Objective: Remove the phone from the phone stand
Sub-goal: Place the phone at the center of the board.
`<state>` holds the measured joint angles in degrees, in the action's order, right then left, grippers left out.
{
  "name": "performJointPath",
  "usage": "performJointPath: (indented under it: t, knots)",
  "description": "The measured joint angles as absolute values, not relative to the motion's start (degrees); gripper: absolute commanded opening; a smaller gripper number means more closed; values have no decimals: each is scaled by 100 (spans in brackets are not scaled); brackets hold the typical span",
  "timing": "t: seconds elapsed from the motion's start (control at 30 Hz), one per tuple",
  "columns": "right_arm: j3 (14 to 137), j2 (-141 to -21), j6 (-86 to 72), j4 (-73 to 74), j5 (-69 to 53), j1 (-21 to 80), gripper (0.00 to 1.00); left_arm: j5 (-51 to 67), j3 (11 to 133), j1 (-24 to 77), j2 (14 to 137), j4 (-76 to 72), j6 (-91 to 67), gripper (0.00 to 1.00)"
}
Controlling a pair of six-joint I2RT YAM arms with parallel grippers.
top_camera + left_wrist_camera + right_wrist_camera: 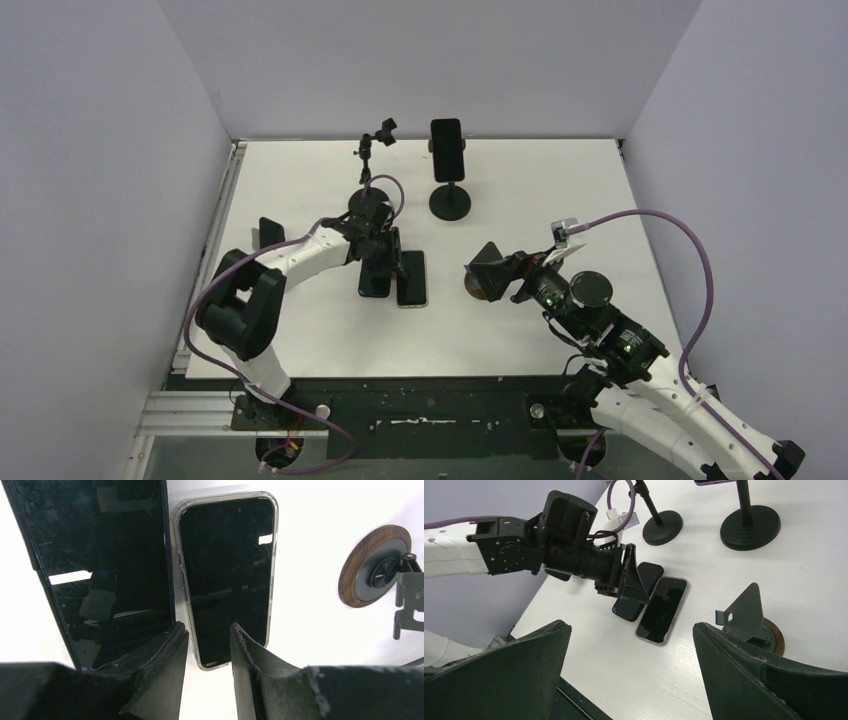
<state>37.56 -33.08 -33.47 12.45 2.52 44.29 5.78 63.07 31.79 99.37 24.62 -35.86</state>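
Phone (446,148) stands upright on phone stand (450,201) at back centre of table (560,180), well apart from both hands. Clip stand (663,527) is just left of it, its base close beyond the left hand (207,628).

Left hand is low over two phones lying flat side by side: dark phone (100,565) and clear-cased phone (225,575). Its fingers are narrowly parted with nothing between them.

Right hand (631,630) is spread wide and holds nothing, beside wood-based stand (749,617).
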Motion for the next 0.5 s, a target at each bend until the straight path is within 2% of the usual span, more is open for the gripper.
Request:
performJointPath:
  t: [0.2,0.3,0.5]
  knots:
    - [3756,-3291,-3336,1253,292,4427,100,576,6305,3175,9426,2571,-3459,33]
    - [3756,-3304,-3328,1302,432,4427,99,548,6276,3155,9024,2554,-3293,29]
    - [3789,-3756,-3439,1662,1251,4423,94,228,5933,3030,8082,2394,-2565,28]
